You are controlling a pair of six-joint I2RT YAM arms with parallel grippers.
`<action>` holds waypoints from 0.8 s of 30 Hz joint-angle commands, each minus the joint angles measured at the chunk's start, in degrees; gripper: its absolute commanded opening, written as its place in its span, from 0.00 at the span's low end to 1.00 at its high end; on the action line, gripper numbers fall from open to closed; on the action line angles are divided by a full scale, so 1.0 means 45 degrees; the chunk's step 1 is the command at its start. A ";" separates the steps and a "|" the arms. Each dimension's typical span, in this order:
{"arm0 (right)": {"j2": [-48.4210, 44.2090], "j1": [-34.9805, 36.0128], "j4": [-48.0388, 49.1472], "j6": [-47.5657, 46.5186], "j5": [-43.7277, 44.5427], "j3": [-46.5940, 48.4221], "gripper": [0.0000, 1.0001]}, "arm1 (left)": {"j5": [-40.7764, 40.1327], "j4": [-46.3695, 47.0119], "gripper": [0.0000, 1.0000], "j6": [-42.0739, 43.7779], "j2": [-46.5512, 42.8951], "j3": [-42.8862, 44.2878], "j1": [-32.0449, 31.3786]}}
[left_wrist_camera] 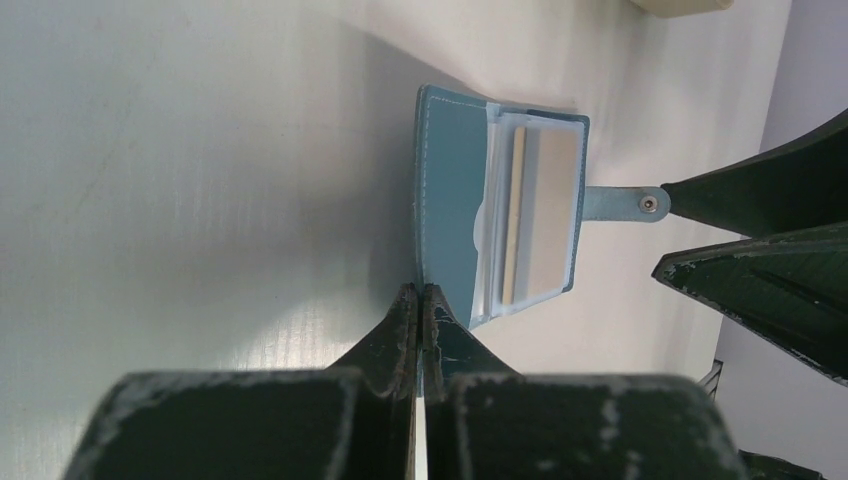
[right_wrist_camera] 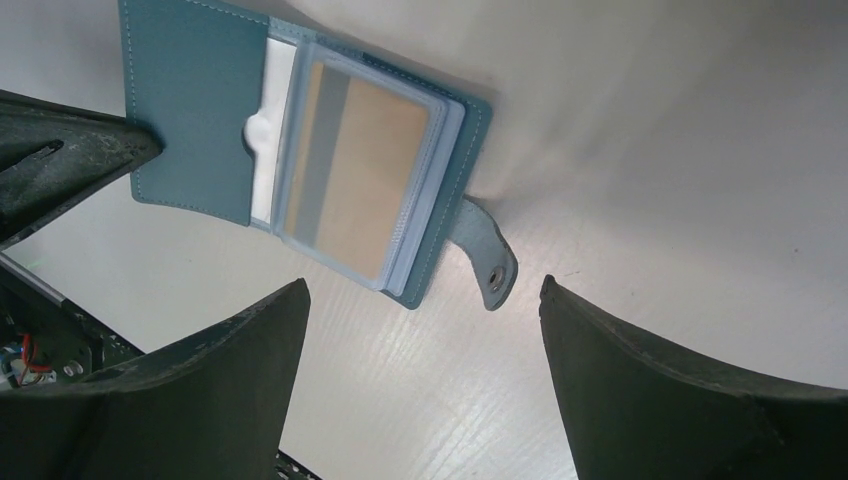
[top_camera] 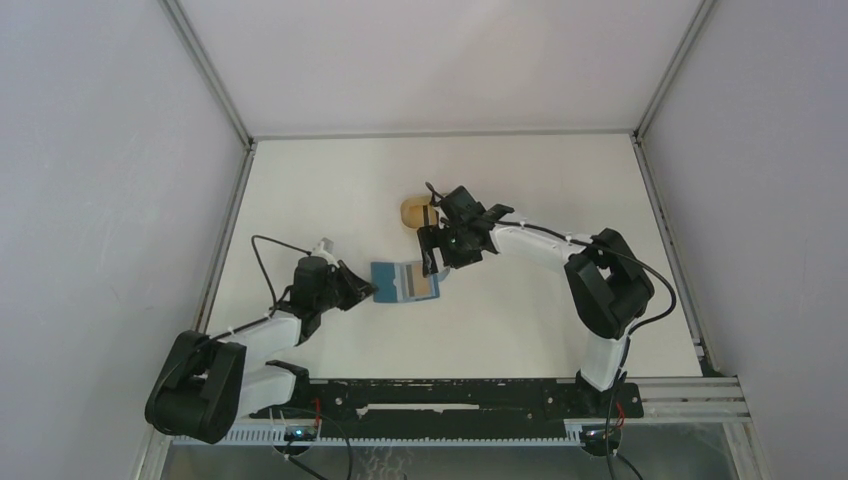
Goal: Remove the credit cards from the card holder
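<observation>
The teal-blue card holder (top_camera: 392,281) (left_wrist_camera: 455,190) (right_wrist_camera: 195,110) lies open on the table. Clear sleeves inside show a tan credit card (left_wrist_camera: 545,215) (right_wrist_camera: 362,175) with a grey stripe. The closure tab (right_wrist_camera: 490,262) (left_wrist_camera: 622,203) sticks out flat on the table. My left gripper (top_camera: 366,293) (left_wrist_camera: 420,292) is shut, its tips pinching the edge of the holder's left cover. My right gripper (top_camera: 436,262) (right_wrist_camera: 425,292) stands open just off the tab side of the holder, with nothing between its fingers (right_wrist_camera: 250,340).
A tan rounded tray (top_camera: 413,212) (left_wrist_camera: 685,5) sits just beyond the holder, right behind the right wrist. The table's rails (top_camera: 232,215) run along both sides, with grey walls outside them.
</observation>
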 commanded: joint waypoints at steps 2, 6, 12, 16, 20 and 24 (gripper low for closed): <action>0.0042 0.0220 0.0504 0.0347 0.0319 -0.0125 0.94 | -0.0355 0.0079 0.00 -0.0184 -0.0246 0.0374 -0.0089; 0.0130 0.0230 0.0883 0.0469 -0.0027 -0.0424 0.93 | -0.0387 0.0090 0.00 -0.0219 -0.0110 0.0415 -0.0133; 0.0179 0.0196 0.1330 0.0616 -0.0467 -0.0765 0.81 | -0.0545 0.0054 0.00 -0.0243 0.0012 0.0444 -0.0240; 0.0213 0.0119 0.1473 0.0606 -0.0644 -0.0900 0.73 | -0.0599 0.0022 0.00 -0.0248 0.0107 0.0480 -0.0300; 0.0216 -0.0026 0.1582 0.0567 -0.0800 -0.0917 0.71 | -0.0646 -0.0011 0.00 -0.0230 0.0203 0.0566 -0.0352; 0.0232 -0.0202 0.1846 0.0603 -0.1013 -0.0927 0.72 | -0.0679 -0.0073 0.00 -0.0176 0.0322 0.0686 -0.0413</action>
